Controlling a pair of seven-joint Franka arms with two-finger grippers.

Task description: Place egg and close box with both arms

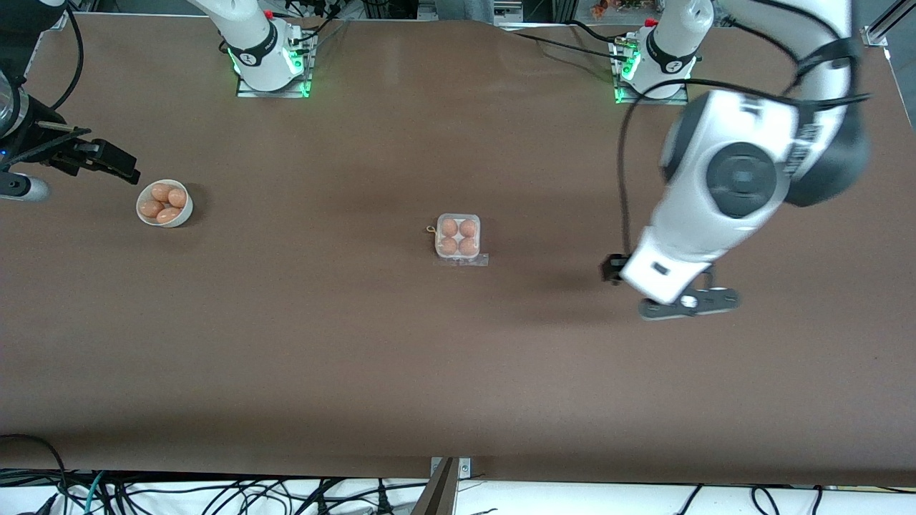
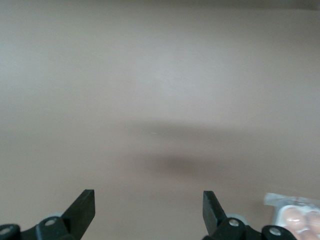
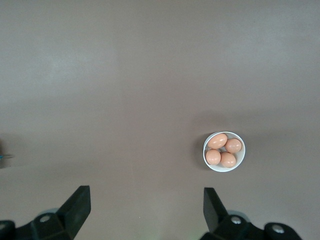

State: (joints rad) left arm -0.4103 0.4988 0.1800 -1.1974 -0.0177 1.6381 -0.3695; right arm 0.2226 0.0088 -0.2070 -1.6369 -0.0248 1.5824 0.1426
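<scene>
Nearest the front camera, the left end effector is hanging in the air over bare table toward the left arm's end, and its two black fingers are standing wide apart with nothing between them. From that wrist, plain brown surface is filling almost everything, with a soft shadow lying under the hand and a corner of the box peeking in at the edge of the view. The left arm is arching down from its base at the top of the front view, its big white elbow looming over the table.

Moving out to the middle of the table, the box is sitting square and flat, all four cells filled with tan-orange eggs, so the egg is resting in the box among three others just like it. Whether the clear lid is lying fully shut over them is hard to tell from this height; a strip of clear plastic is showing along the box's nearer edge.

Over at the right arm's end, the right end effector is hovering just beside the white bowl, not touching it, fingers spread wide and empty. That bowl is holding four more eggs, packed close together, well apart from the box.
</scene>
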